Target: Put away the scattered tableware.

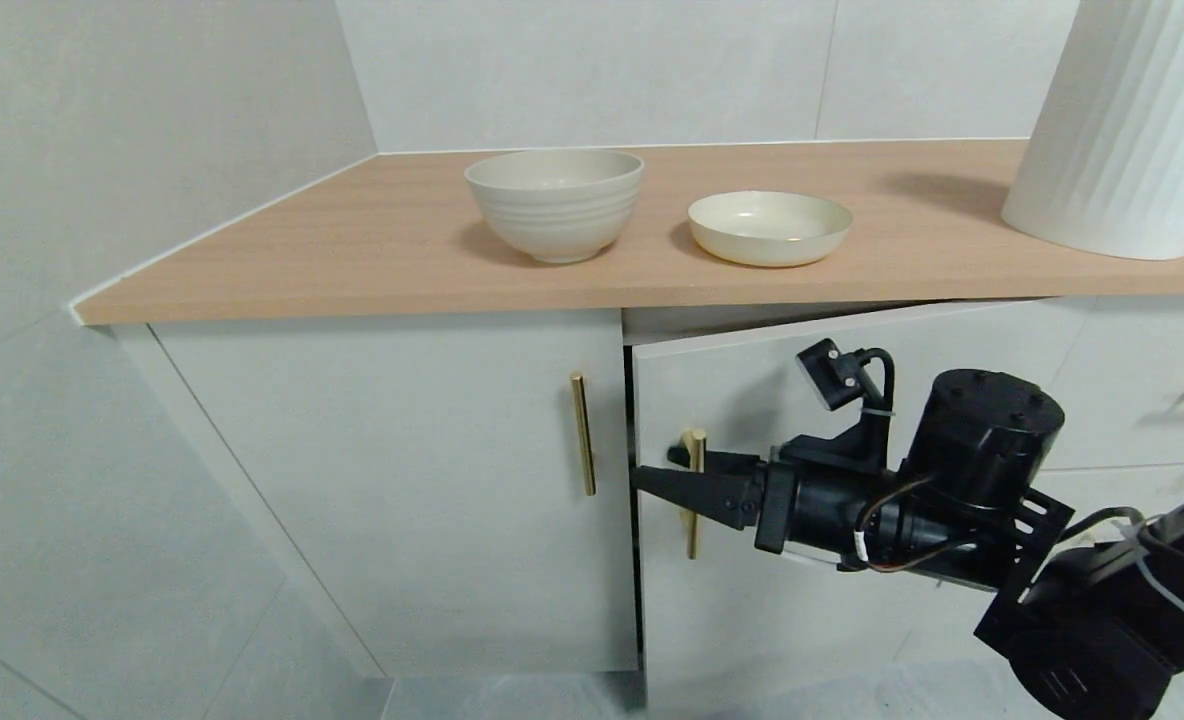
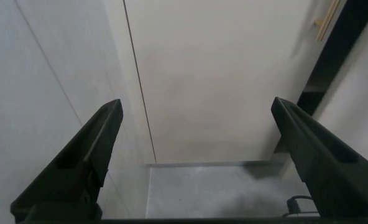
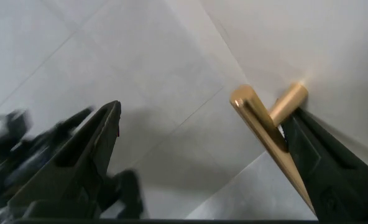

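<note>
Right hand (image 1: 655,468): fingers spread, gripping nothing, 1 finger just beside the upright brass handle (image 1: 692,525) of the ajar cabinet door (image 1: 752,620); 1 bowl (image 1: 555,203) and 1 dish (image 1: 770,227) stand above it on the surface (image 1: 352,250).

A pale grey right cabinet door (image 1: 742,620) hangs barely ajar, leaving a narrow dark gap (image 1: 633,400) beside the shut left door (image 1: 402,480). Bare wooden countertop (image 1: 332,250) lies left of a cream ribbed bowl (image 1: 555,205); a white fluted vessel (image 1: 1132,130) fills its right end.
</note>
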`<state>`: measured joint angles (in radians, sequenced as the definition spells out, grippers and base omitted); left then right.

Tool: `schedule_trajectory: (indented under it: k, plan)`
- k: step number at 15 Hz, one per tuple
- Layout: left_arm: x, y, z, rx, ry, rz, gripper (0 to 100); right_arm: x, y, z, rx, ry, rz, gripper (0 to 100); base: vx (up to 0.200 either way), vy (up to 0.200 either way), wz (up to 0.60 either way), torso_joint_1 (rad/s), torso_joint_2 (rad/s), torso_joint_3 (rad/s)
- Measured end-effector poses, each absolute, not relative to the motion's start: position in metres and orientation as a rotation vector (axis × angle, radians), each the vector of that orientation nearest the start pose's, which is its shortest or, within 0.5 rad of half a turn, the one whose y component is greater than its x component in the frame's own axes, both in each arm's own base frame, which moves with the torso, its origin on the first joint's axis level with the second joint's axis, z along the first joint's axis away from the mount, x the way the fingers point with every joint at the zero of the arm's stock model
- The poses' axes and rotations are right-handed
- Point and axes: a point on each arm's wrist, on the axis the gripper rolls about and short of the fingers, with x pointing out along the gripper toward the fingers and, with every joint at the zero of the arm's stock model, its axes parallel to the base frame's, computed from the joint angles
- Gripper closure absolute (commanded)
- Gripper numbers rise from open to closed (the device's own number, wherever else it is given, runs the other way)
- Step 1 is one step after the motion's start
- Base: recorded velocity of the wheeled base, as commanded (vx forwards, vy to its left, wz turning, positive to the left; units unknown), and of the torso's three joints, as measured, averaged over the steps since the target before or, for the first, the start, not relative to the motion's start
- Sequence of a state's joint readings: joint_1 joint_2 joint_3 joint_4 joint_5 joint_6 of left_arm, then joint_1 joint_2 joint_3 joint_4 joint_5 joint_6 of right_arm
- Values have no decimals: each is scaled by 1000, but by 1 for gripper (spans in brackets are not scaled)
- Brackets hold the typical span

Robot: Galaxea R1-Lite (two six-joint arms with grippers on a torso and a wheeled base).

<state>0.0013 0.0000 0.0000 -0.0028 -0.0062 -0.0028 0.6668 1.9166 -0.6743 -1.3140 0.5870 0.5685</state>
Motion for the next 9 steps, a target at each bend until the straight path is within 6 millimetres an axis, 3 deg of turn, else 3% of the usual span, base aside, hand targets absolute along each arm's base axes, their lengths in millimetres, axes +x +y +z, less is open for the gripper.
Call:
schedule_trajectory:
  k: [7,9]
  plan:
    - [-23,0,77,7,-13,2,0,238,204,153,483,283,1253,0,0,0,0,0,0,0]
    - [-25,0,86,-1,-66,-11,0,237,203,152,483,284,1251,0,0,0,0,0,0,0]
